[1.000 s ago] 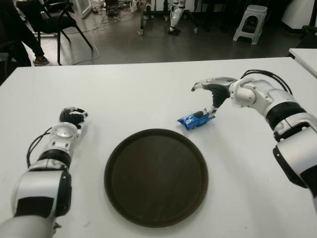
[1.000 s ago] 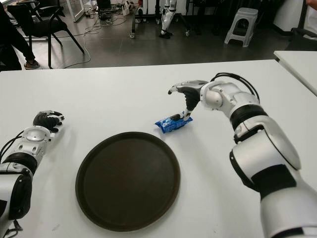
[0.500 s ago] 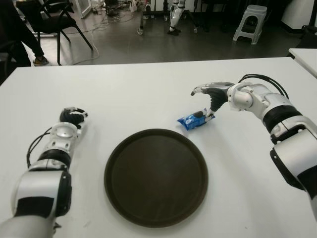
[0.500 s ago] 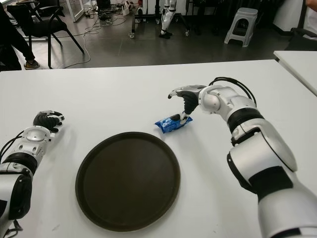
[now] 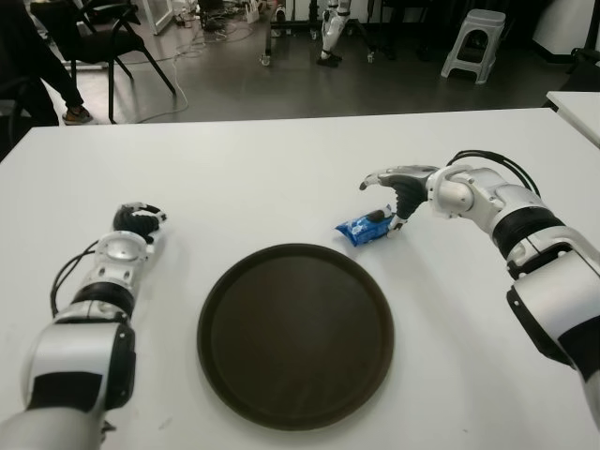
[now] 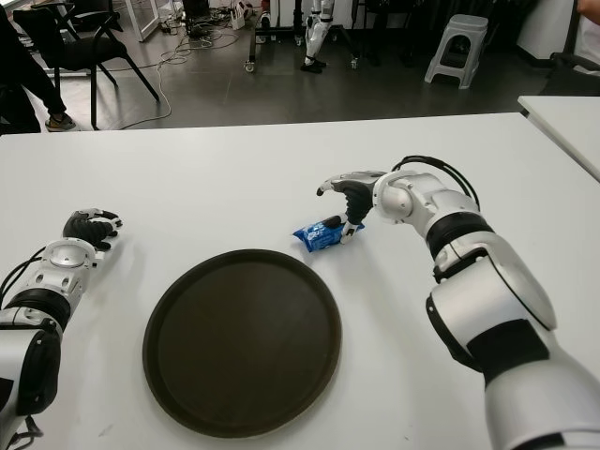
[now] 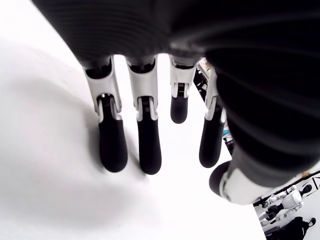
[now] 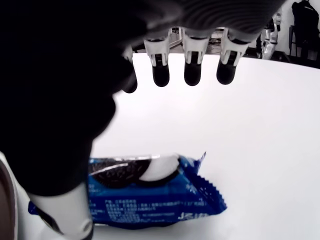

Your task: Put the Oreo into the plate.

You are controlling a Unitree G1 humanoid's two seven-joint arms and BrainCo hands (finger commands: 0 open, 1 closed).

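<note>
Blue foil Oreo packet (image 5: pixel 368 227), centre frame, long axis rising rightward; right hand (image 5: pixel 398 190) directly above, fingers spread wide, empty (left hand (image 5: pixel 137 221) far left, fingers extended, empty); dark round plate (image 5: pixel 293 334) below.

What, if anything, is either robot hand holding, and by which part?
Nothing is held. The right robot hand hangs open over the Oreo packet lying on the table, thumb at its end, fingers clear. The left robot hand is empty.
</note>
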